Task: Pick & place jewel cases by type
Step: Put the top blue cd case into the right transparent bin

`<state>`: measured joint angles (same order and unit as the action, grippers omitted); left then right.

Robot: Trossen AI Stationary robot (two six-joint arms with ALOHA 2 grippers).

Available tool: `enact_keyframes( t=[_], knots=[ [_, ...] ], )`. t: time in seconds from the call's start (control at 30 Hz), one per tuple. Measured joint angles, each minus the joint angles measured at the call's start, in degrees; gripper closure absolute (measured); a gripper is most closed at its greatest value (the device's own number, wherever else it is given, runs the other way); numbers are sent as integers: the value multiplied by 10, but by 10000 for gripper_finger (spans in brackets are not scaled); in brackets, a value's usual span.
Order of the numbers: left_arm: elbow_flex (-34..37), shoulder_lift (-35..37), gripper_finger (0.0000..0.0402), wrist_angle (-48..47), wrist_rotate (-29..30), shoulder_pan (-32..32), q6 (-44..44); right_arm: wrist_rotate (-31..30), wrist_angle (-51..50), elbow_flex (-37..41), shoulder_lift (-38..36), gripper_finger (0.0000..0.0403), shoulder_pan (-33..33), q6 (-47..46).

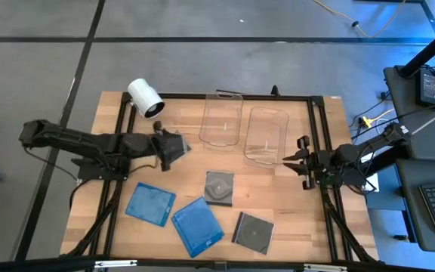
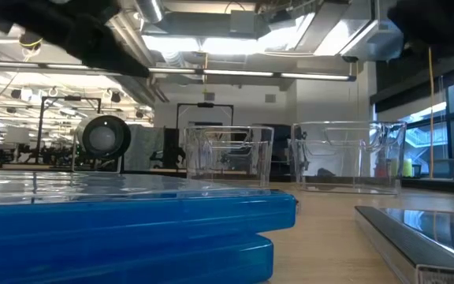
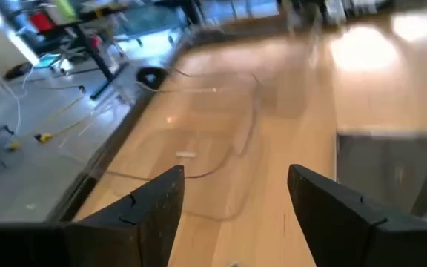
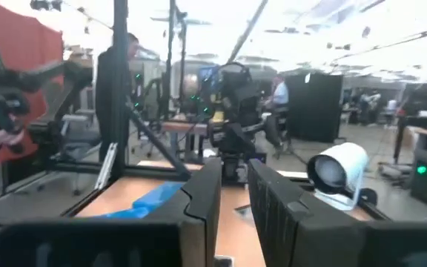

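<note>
The left gripper was seen above the left half of the wooden table, its fingers partly open with nothing between them. The right gripper was held over the right edge, its fingers drawn close together, a narrow gap left between them and nothing pinched.

Four jewel cases were laid flat along the front part of the table. The solid bright blue square plastic case was placed toward the front left corner, turned so that its corners pointed at the table edges. A second bright blue case was set just beside it, nearer the front edge, tilted the other way, the two corners seemingly touching. A dark grey case with a visible disc was found near the middle, its sides almost square to the table edges. Another dark case with a disc was placed near the front edge, right of centre, slightly rotated.

Two clear rectangular plastic tubs were stood side by side toward the back edge, long axes running front to back. A white cylinder was laid at the back left corner.
</note>
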<state>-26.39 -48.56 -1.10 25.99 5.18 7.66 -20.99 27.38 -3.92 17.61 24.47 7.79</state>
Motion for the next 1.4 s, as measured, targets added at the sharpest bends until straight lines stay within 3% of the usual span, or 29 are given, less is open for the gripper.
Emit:
enact_keyframes(
  t=[0.2, 0.33, 0.43, 0.53, 0.67, 0.87, 1.03, 1.23, 1.4],
  knots=[
    [-115, -151, 162, -89, 68, 50, 44, -22, -81, -156, 176, 328, -5, -1],
    [-186, -238, 162, -111, 77, 57, 34, -37, -188, -288, 270, 327, -21, -129],
    [-237, -299, 162, -116, 61, 57, 34, 7, -309, -364, 325, 327, -26, -227],
    [-287, -347, 162, -126, 42, 59, 41, 66, -359, -394, 378, 328, -26, -256],
    [-346, -395, 162, -207, 45, 82, 45, 136, -335, -398, 443, 327, -21, -257],
    [-428, -447, 162, -373, 112, 180, 13, 141, -233, -398, 540, 327, -27, -367],
    [-465, -478, 162, -394, 160, 282, -80, 159, -141, -398, 598, 328, -28, -468],
    [-475, -519, 162, -402, 184, 381, -46, 172, -84, -398, 652, 327, -29, -495],
    [-474, -557, 162, -408, 166, 418, -64, 166, -46, -398, 711, 327, -29, -530]
  ],
)
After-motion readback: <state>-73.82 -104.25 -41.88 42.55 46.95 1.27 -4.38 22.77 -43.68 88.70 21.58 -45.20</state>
